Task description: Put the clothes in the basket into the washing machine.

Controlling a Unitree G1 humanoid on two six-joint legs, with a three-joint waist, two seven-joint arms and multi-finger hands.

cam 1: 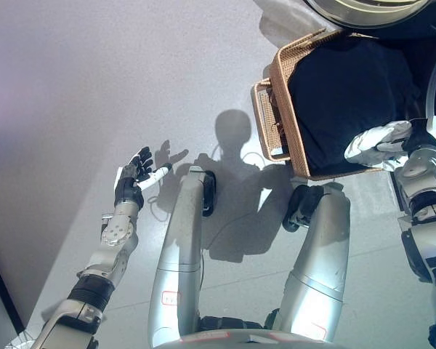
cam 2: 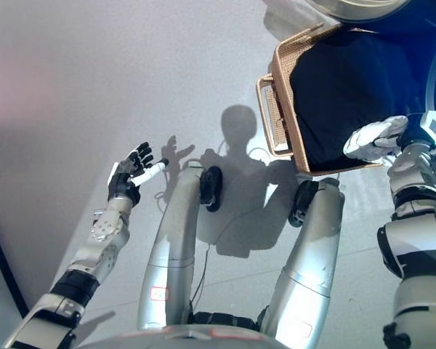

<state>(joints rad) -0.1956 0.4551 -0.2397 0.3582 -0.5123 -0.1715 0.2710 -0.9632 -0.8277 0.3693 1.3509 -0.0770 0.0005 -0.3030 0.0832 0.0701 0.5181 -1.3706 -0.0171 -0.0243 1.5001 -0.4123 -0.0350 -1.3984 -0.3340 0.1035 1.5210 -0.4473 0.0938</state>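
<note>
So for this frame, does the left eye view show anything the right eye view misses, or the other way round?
Left eye only: slightly more of the washing machine's glass door along the top edge. Right eye only: more of the right arm below the right hand. Both share the wicker basket on the floor holding dark clothes, the right hand at the basket's near edge on the clothes, and the left hand open above the floor, away from the basket.
</note>
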